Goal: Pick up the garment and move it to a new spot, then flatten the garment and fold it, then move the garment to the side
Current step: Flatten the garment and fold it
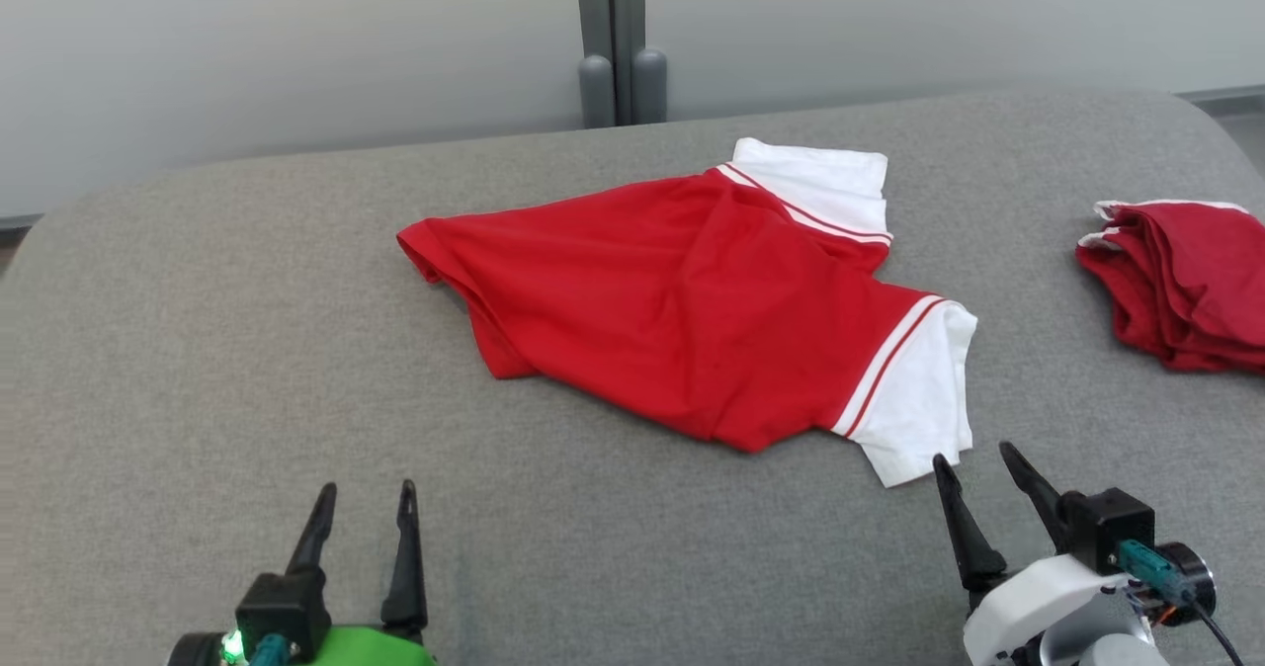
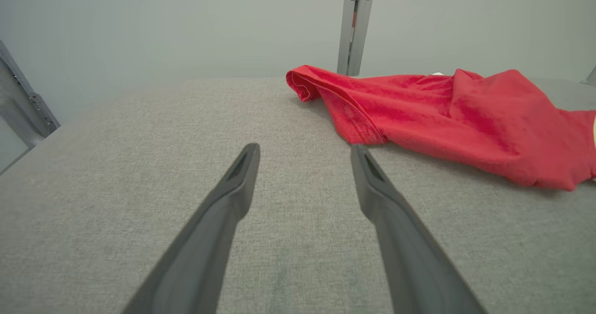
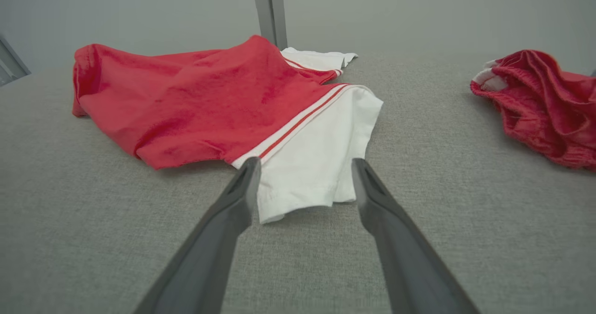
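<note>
Head view shows a red shirt [image 1: 682, 320] lying in the middle of a grey table [image 1: 198, 370]. The shirt is spread out but not quite flat. It has bumps and folds, and its left end is rolled over a little. It has two white sleeves with thin red stripes. One white sleeve [image 1: 914, 399] is at the near right corner of the shirt. The other white sleeve [image 1: 820, 182] is at the far side.

The right gripper [image 1: 972, 454] is just beside the near sleeve. Its two dark fingers are spread wide and hold nothing. In the right wrist view, the right gripper [image 3: 305, 161] points at the shirt [image 3: 195, 99], and the edge of the near sleeve shows between the two fingertips. I cannot tell if a finger touches the cloth.

The left gripper [image 1: 368, 488] is at the near left of the table, well apart from the shirt. Its fingers are spread wide too, with nothing in them. In the left wrist view, the left gripper [image 2: 305, 147] is over bare table, with the shirt [image 2: 465, 113] ahead and off to one side.

A pile of red clothes [image 1: 1181, 281] with bits of white sits at the right edge of the table, apart from the shirt. A grey post [image 1: 613, 43] stands behind the table, in front of a pale wall [image 1: 247, 43].
</note>
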